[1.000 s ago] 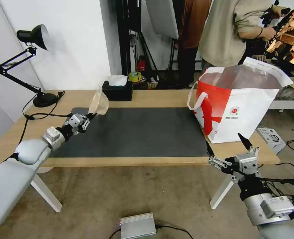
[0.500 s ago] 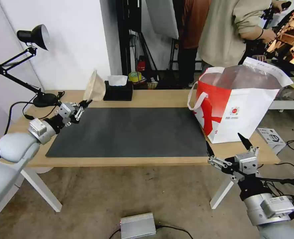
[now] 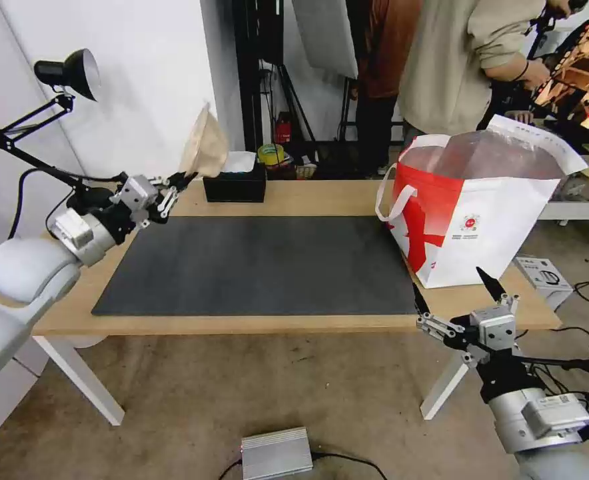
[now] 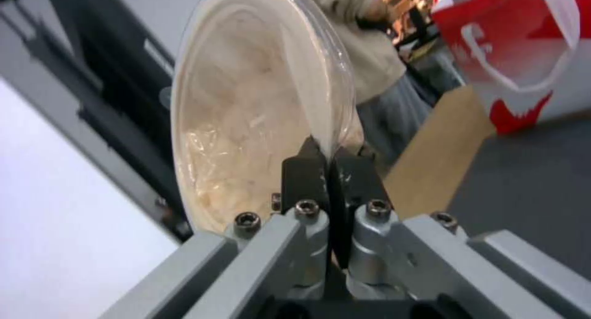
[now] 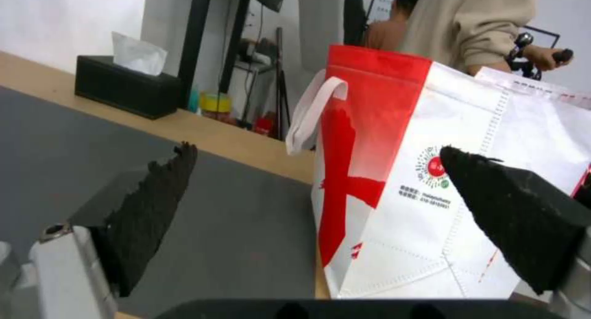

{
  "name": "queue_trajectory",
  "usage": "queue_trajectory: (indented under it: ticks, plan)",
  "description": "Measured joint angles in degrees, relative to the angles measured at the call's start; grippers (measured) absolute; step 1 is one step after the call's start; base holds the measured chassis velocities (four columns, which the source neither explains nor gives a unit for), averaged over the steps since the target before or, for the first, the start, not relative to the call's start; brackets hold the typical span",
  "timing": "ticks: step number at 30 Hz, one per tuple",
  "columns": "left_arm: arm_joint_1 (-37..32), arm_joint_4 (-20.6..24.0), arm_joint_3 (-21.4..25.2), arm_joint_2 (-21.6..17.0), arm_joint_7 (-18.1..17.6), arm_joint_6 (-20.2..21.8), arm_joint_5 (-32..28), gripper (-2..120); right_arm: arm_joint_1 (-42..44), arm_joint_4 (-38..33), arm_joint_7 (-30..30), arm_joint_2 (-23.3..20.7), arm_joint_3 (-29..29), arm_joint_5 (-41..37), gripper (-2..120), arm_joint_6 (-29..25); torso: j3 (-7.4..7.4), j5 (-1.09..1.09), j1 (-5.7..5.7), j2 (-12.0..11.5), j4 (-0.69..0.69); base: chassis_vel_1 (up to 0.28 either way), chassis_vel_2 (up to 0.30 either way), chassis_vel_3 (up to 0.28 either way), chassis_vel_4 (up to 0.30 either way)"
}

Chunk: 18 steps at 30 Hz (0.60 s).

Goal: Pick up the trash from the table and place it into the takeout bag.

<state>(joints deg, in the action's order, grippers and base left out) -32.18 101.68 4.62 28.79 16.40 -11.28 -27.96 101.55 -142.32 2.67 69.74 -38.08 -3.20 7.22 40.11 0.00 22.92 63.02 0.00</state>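
Note:
My left gripper (image 3: 181, 178) is shut on the rim of a beige bowl (image 3: 204, 143), holding it tilted on edge in the air over the table's (image 3: 321, 193) back left corner. The left wrist view shows the bowl's (image 4: 246, 120) pale inside and clear rim pinched at my left gripper (image 4: 329, 155). The red-and-white takeout bag (image 3: 474, 213) stands open on the table's right end, far from the bowl. My right gripper (image 3: 451, 290) hangs open above the level of the table, near its front right edge, near the bag (image 5: 431, 180), with nothing between its fingers (image 5: 151, 208).
A dark grey mat (image 3: 261, 267) covers the table's middle. A black tissue box (image 3: 234, 183) sits at the back, just right of the held bowl. A black desk lamp (image 3: 61, 73) stands at the back left. A grey box (image 3: 278, 453) lies on the floor. People stand behind the bag.
My left arm has lifted the bowl up and back from over the mat's left edge to well above the height of the tissue box top. The right arm has not moved.

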Motion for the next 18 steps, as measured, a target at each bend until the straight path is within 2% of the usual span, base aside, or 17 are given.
queue_trajectory:
  ticks: [3,5,8,9,14,15,18]
  plan:
    - [7.2,-1.0,-5.5,0.9,-0.2,-0.5,1.2,0,0.0,0.0,0.0,0.0,0.0,0.0,100,0.0,0.00,0.01,0.00,0.0,0.00,0.000,0.000,0.000,0.000]
    - [8.9,-1.3,-6.9,1.3,-0.2,-0.5,1.6,0,0.0,0.0,0.0,0.0,0.0,0.0,100,0.0,0.00,0.01,0.00,0.0,0.00,0.000,0.000,0.000,0.000]
    - [15.8,-3.2,-13.0,3.7,-0.3,-1.0,2.6,0,0.0,0.0,0.0,0.0,0.0,0.0,100,0.0,0.00,0.01,0.00,0.0,0.00,0.000,0.000,0.000,0.000]
    - [15.8,-3.2,-13.0,3.7,-0.3,-1.0,2.6,0,0.0,0.0,0.0,0.0,0.0,0.0,100,0.0,0.00,0.01,0.00,0.0,0.00,0.000,0.000,0.000,0.000]
    - [24.4,-8.0,-20.7,8.3,0.2,-2.4,5.1,0,0.0,0.0,0.0,0.0,0.0,0.0,100,0.0,0.00,-0.01,0.01,0.0,0.01,0.000,0.000,0.000,0.000]
    - [24.4,-8.0,-20.7,8.3,0.2,-2.4,5.1,0,0.0,0.0,0.0,0.0,0.0,0.0,100,0.0,0.00,-0.01,0.01,0.0,0.01,0.000,0.000,0.000,0.000]
    - [28.4,-10.8,-23.7,11.4,0.4,-2.8,6.7,0,0.0,0.0,0.0,0.0,0.0,0.0,100,0.0,0.00,0.00,0.01,0.0,0.00,0.000,0.000,0.000,0.000]
